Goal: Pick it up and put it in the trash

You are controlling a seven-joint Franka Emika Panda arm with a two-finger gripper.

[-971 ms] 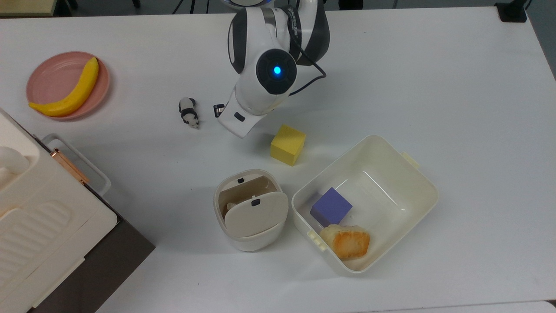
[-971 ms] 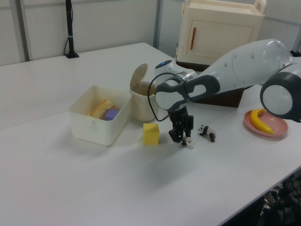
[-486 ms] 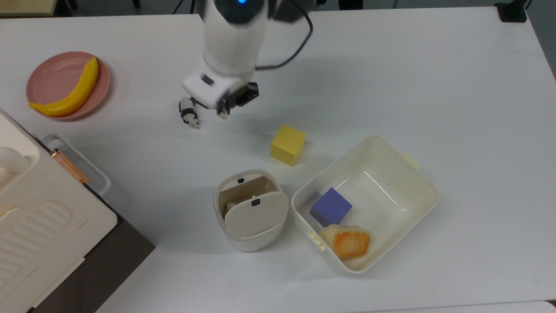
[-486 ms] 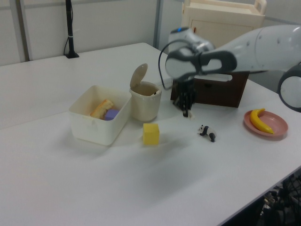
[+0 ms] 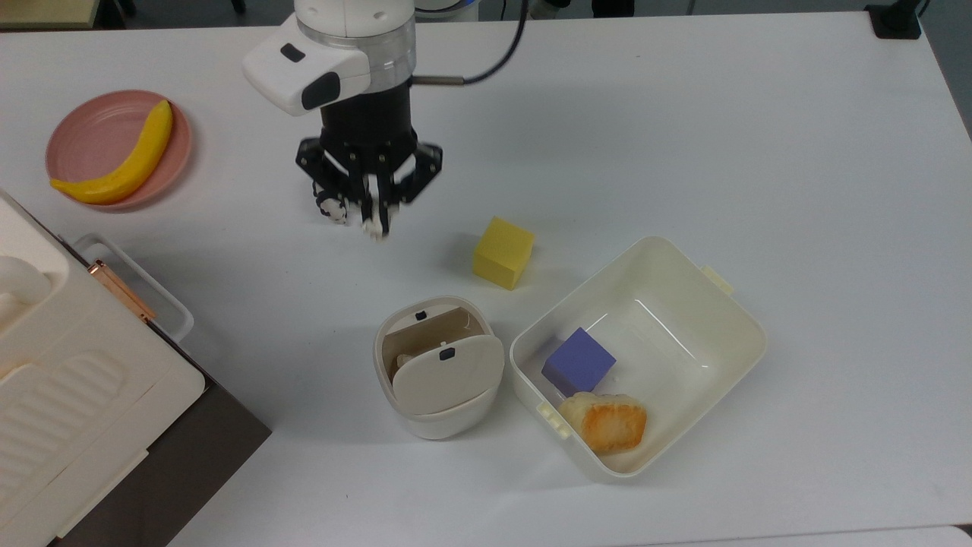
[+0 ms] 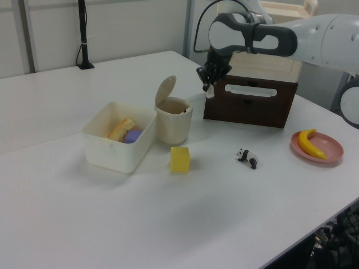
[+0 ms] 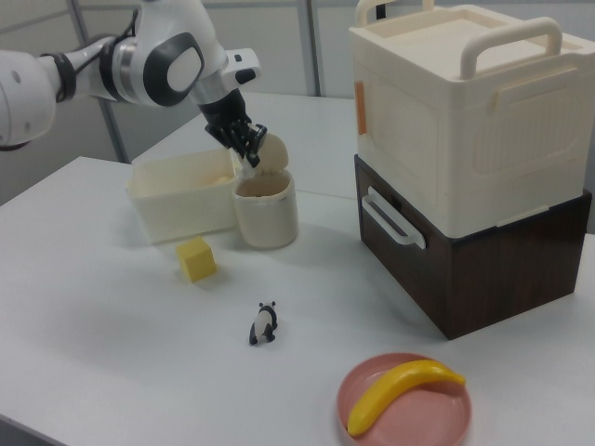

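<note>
Half the job looks done. The robot's fingers (image 5: 373, 216) are pinched narrow on the small off-white paper wad (image 5: 375, 226), which pokes out just below their tips, held well up off the white worktop (image 5: 683, 137). In the left view the fingers (image 6: 208, 88) and the wad (image 6: 210, 93) hang in the air, higher than the bin's raised flap. In the right view the wad (image 7: 252, 160) sits at the fingertips just above the bin's rim.

What remains, as I judge it, is carrying the wad over the opening and letting go. The small rounded cream bin (image 5: 438, 366) stands on the worktop beyond the fingertips in the top view, with its swing flap (image 5: 446, 374) tipped and the brown inside showing. From the top view the fingers are short of that opening.

Beside the fingers, on the worktop, lies a toy panda (image 6: 247, 157). A yellow cube (image 5: 503, 252) sits between the fingers and a larger cream tub (image 5: 729, 327), next to the bin.
</note>
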